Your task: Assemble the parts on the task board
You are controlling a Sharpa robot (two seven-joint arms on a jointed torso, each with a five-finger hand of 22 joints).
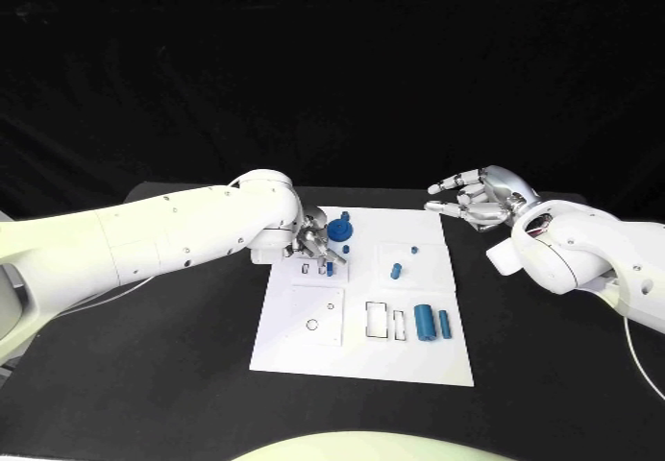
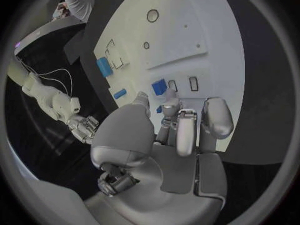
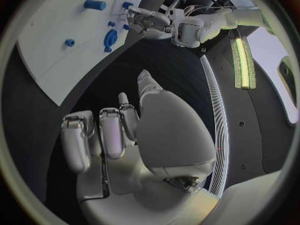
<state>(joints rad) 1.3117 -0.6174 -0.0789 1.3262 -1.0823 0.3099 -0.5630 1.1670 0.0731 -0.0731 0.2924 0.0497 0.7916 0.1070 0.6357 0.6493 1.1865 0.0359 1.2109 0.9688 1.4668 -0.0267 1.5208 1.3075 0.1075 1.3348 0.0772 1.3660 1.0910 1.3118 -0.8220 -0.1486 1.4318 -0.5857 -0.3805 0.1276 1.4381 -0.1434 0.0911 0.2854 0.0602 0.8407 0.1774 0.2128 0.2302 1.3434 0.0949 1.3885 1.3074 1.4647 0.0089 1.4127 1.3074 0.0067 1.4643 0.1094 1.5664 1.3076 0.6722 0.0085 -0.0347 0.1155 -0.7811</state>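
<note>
A: Nearest the head camera is the near edge of the task board [image 1: 360,370], bare white. Everything else I'll place from that board.

B: What lies on it?

A: Toward its near right, two blue cylinders [image 1: 424,322] lie side by side beside a row of rectangular slots [image 1: 377,319]. Near the middle sits a small blue peg [image 1: 397,270], with a smaller blue stud [image 1: 413,252] just beyond it. At the far left stands the round blue part [image 1: 339,230], with a small blue piece [image 2: 159,86] close by.

B: And the hands?

A: The left hand [image 1: 316,248] is over the board's far left corner, fingers [image 2: 186,130] curled down next to that piece. Whether it has anything pinched, I cannot tell; the fingertips hide the contact. The right hand [image 1: 476,197] hovers off the board's far right corner, fingers spread, holding nothing.

B: So the step in hand?

A: My guess is seating or picking a piece by the small slots at that corner. To do it well: keep the piece square to its slot, lower straight, press without skewing, and avoid nudging the round part just beside the fingers.
</note>
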